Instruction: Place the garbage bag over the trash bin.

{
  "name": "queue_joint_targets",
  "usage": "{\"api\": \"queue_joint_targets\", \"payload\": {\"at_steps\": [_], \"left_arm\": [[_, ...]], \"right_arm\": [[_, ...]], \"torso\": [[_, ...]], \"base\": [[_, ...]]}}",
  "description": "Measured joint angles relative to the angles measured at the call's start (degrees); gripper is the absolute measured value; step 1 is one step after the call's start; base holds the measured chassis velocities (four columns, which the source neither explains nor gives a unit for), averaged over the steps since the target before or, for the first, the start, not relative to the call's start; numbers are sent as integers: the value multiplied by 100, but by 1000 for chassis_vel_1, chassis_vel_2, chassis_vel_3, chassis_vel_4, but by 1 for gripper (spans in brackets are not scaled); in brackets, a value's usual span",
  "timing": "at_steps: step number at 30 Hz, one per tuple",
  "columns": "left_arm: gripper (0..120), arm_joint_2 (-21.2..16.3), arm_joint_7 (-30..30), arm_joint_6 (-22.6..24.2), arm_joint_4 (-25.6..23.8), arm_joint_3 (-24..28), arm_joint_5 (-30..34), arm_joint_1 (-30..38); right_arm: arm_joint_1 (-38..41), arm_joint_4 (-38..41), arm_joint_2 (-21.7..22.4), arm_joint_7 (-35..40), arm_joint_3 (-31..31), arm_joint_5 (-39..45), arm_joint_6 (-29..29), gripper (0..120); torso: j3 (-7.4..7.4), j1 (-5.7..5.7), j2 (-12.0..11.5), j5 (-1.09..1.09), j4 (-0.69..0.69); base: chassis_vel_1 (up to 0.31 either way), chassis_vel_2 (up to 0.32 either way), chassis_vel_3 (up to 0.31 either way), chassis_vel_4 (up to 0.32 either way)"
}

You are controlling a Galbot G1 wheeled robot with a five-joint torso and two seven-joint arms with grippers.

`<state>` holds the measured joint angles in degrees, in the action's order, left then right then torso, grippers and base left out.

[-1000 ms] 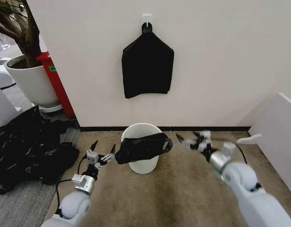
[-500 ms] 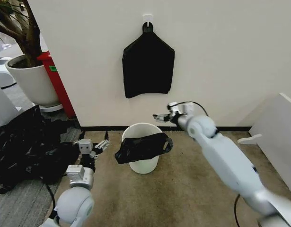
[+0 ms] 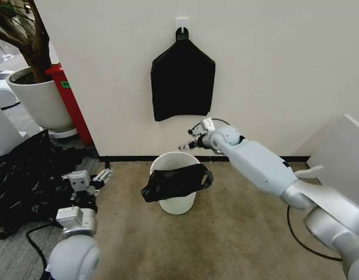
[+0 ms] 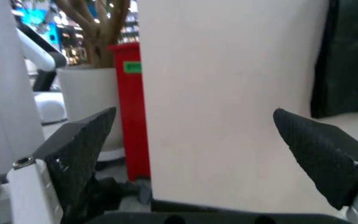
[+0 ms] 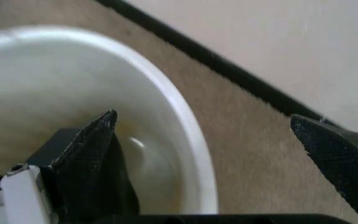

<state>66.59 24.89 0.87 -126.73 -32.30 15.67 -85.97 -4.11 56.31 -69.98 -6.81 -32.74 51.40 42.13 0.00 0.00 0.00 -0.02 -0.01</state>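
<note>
The garbage bag (image 3: 177, 181) lies draped over the front part of the rim of the trash bin (image 3: 175, 201), bunched into a long dark band. Its long axis runs across the bin, from a lower bulge on the robot's left side to a small loop on the right side. The back part of the rim is bare and the white inside of the bin is open, so in my judgement the bag is not yet spread over the bin.

The bin stands on the brown carpet (image 3: 237, 233), just in front of the wall.

The right tool (image 3: 191, 142) hovers above the back rim, a little to the right of the bin's middle, and its jaws are spread apart with nothing between them. In the right wrist view the white rim (image 5: 185, 121) passes between the two dark fingertips (image 5: 92, 154). From this tool the bag lies below and toward the robot, with the loop end the closest part.

The left tool (image 3: 87, 182) is well apart on the left, beside the large black heap (image 3: 27, 175), released and empty as well; its wrist view looks at the wall.

So the right arm is clearly the nearer one to the bag.
</note>
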Motion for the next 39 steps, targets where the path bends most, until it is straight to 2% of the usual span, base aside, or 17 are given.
{"api": "queue_joint_targets", "payload": {"at_steps": [5, 11, 15, 16, 18, 22, 24, 25, 30, 32, 35, 36, 37, 39], "left_arm": [[100, -51, -9, -9, -6, -115, 56, 122], [100, -20, -21, -23, 55, 43, 52, 278], [100, -60, -34, -34, 102, 239, 41, 413], [100, -105, -40, -43, 122, 268, 37, 468], [100, -119, -43, -47, 129, 274, 36, 485], [100, -203, -72, -84, 188, 319, 41, 646], [100, -215, -88, -118, 211, 333, 83, 663], [100, -215, -88, -118, 211, 333, 83, 663], [100, -266, -167, -174, 264, 328, 91, 667], [100, -266, -172, -179, 271, 328, 87, 667], [100, -257, -247, -253, 428, 328, 20, 655], [100, -250, -255, -260, 454, 328, 16, 650], [100, -240, -266, -278, 489, 328, 10, 643], [100, -221, -277, -304, 532, 328, -1, 636]], "right_arm": [[50, -509, -152, -130, -191, -12, -1, 100], [41, -582, -174, 62, -263, 407, -2, 98], [1, -609, -220, 436, -193, 712, -2, 86], [-15, -613, -220, 474, -167, 740, -4, 79], [-23, -613, -219, 482, -161, 751, -4, 77], [-144, -596, -193, 561, -64, 787, -8, 57], [-199, -576, -183, 633, -1, 815, -11, 50], [-199, -576, -183, 633, -1, 815, -11, 50], [-290, -543, -201, 961, 190, 925, -18, 28], [-291, -541, -201, 967, 194, 927, -18, 26], [-312, -357, -149, 1097, 275, 1045, -21, 10], [-319, -298, -122, 1125, 286, 1078, -21, 10], [-337, -207, -87, 1212, 303, 1117, -23, 4], [-392, -52, -47, 1457, 361, 1187, -29, 4]], "torso": [[0, 0, 0, 1, 0], [0, 0, 0, 1, 0], [0, 0, 0, 2, 1], [0, 0, 0, 2, 1], [0, 0, 0, 1, 1], [0, 0, 0, 2, 0], [0, 0, 0, 2, 1], [0, 0, 0, 2, 1], [0, 0, 0, 3, 1], [0, 0, 0, 3, 1], [0, 0, 0, 2, 2], [0, 0, 0, 2, 2], [0, 0, 0, 2, 2], [0, 0, 0, 2, 1]], "base": [[0, 0, 0, 0], [0, 0, 0, 0], [0, 0, 0, 0], [0, 0, 0, 0], [0, 0, 0, 0], [0, 0, 0, 0], [0, 0, 0, 0], [0, 0, 0, 0], [0, 0, 0, 0], [0, 0, 0, 0], [0, 0, 0, 0], [0, 0, 0, 0], [0, 0, 0, 0], [0, 0, 0, 0]]}}
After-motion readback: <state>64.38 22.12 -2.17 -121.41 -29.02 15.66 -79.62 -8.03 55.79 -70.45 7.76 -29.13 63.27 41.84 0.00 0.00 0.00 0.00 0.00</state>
